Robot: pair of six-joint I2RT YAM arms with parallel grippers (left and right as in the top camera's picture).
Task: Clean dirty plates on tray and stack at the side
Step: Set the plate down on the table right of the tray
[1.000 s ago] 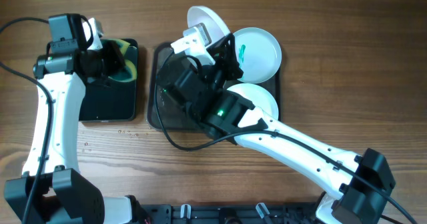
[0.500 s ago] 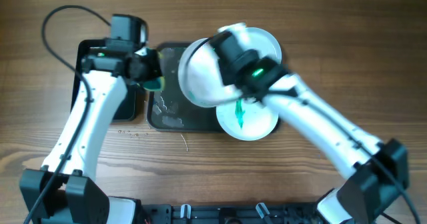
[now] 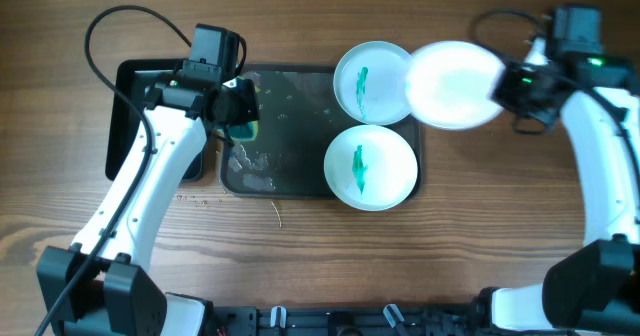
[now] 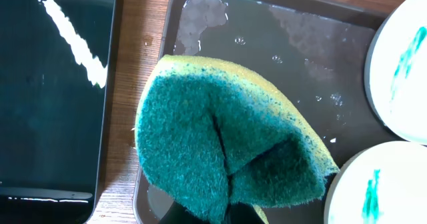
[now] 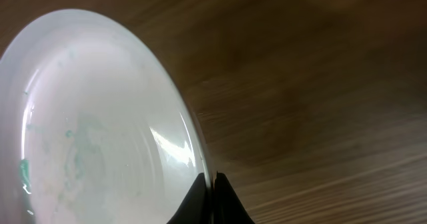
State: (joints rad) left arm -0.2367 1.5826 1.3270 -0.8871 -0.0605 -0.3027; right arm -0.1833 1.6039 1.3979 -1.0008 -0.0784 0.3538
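The dark grey tray (image 3: 290, 116) lies mid-table, wet and blotchy. Two white plates with teal streaks sit on its right side, one at the back (image 3: 368, 81) and one at the front (image 3: 370, 166). My right gripper (image 3: 505, 88) is shut on the rim of a third, wiped plate (image 3: 452, 84) and holds it in the air right of the tray; the right wrist view shows it (image 5: 100, 137) with faint teal traces. My left gripper (image 3: 243, 124) is shut on a green and yellow sponge (image 4: 227, 144) over the tray's left edge.
A smaller, deeper black tub (image 3: 140, 86) stands left of the tray, partly under my left arm. Water drops lie on the wood in front of it (image 3: 195, 198). Bare wooden table lies under the held plate at the right (image 5: 320, 84).
My right arm has swung the wiped plate from over the tray out to the right, past the tray's edge. The back streaked plate is uncovered. My left gripper has moved to the right with the sponge.
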